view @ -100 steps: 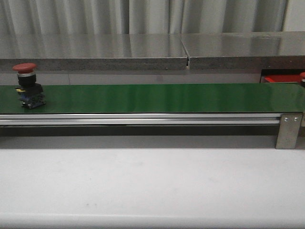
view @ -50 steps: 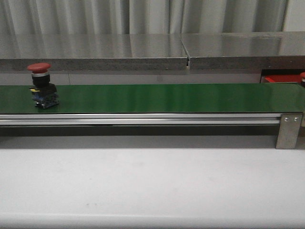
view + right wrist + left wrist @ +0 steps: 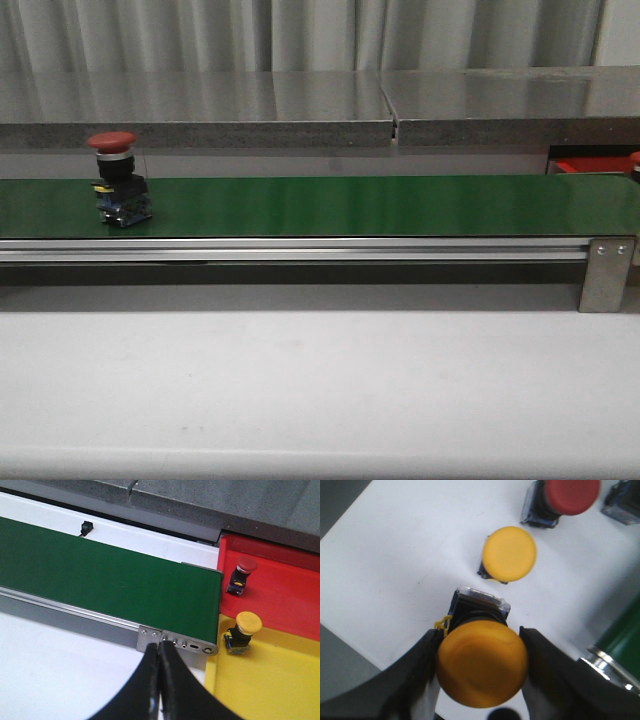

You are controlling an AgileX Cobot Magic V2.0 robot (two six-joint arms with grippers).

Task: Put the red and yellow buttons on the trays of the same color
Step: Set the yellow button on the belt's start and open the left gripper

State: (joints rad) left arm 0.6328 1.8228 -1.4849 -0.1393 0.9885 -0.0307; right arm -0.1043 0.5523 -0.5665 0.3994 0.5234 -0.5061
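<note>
In the left wrist view my left gripper point(image 3: 481, 636) is shut on a yellow button point(image 3: 482, 662), its fingers against both sides of the cap. Beyond it on the white table stand another yellow button point(image 3: 510, 553) and a red button point(image 3: 570, 495). In the front view a red button point(image 3: 118, 182) stands upright on the green belt point(image 3: 350, 205) at its left end. My right gripper point(image 3: 160, 650) is shut and holds nothing, near the belt's right end. There, the red tray point(image 3: 285, 597) holds a red button point(image 3: 242, 572). The yellow tray point(image 3: 270, 690) holds a yellow button point(image 3: 244, 630).
A metal bracket point(image 3: 605, 272) caps the belt's right end, and a sliver of the red tray point(image 3: 590, 166) shows behind it. A grey shelf point(image 3: 300, 100) runs along the back. A small black sensor point(image 3: 86, 528) sits beside the belt. Another button's base point(image 3: 622, 505) lies near the red one.
The red button on the belt has travelled to the right, staying upright. Nothing else in the front view has moved.
</note>
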